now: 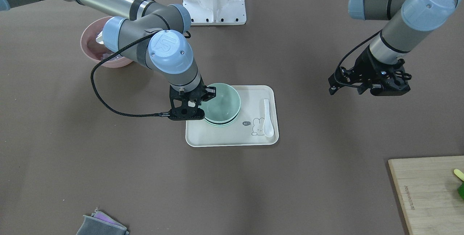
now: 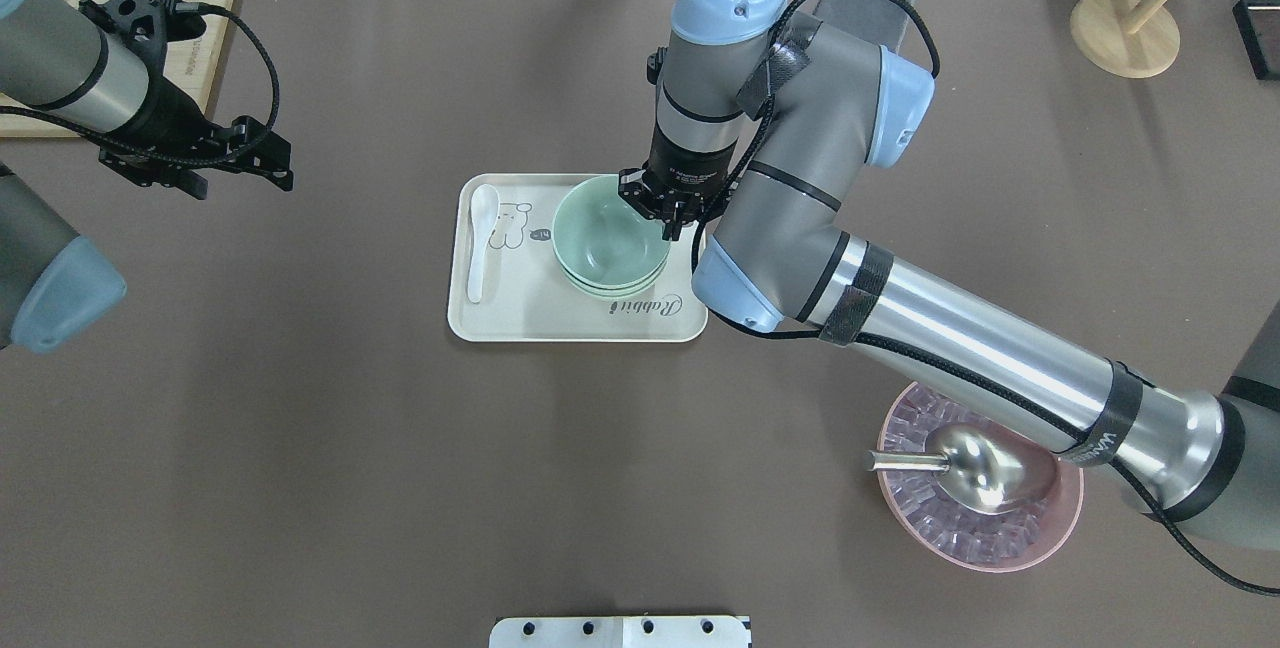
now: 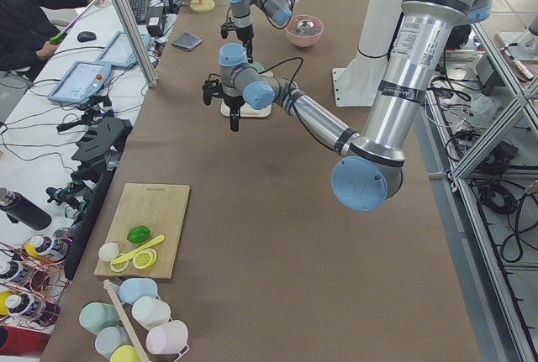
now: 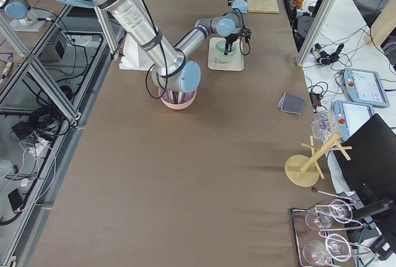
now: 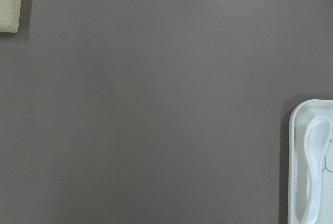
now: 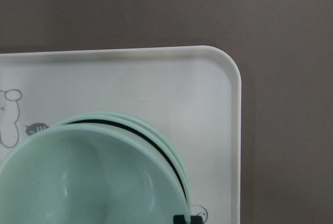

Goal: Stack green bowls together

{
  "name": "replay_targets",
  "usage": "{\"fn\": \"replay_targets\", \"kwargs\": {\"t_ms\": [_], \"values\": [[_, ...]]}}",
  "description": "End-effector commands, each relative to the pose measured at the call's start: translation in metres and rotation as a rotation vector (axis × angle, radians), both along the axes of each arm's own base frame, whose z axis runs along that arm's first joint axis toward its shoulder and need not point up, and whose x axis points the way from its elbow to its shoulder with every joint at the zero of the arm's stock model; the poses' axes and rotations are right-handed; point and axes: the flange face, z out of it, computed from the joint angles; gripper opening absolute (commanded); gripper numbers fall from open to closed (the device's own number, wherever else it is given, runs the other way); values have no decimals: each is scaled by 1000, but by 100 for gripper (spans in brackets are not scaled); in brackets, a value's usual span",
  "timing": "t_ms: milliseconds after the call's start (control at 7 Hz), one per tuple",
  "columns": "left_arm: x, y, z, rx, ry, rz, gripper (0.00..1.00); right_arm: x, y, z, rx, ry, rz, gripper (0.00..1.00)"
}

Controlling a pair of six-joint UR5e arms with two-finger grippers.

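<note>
Right gripper point(image 2: 663, 215) at stacked green bowls' point(image 2: 605, 246) rim, just inside tray point(image 2: 520, 320) edge

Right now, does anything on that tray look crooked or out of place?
Only slightly: the top green bowl sits a little off-centre on the bowls beneath, with a dark gap under its rim. The white spoon lies tidily on the rabbit tray.

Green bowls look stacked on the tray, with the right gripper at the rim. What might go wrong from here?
1. The right wrist view shows a dark gap under the top green bowl, so it may not be fully nested and might settle crooked.
2. The right gripper sits at that bowl's rim; pulling away at an angle may drag the stack across the tray away from the white spoon.
</note>
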Motion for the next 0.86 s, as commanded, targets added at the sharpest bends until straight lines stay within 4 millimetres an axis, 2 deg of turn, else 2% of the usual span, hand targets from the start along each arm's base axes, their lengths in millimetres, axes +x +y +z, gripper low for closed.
{"fn": "replay_targets", "kwargs": {"t_ms": [0, 714], "values": [[0, 0, 0, 0, 0, 1, 97, 0, 0, 0, -1, -2, -2, 0], [1, -1, 3, -4, -4, 0, 97, -3, -1, 4, -6, 6, -3, 0]]}}
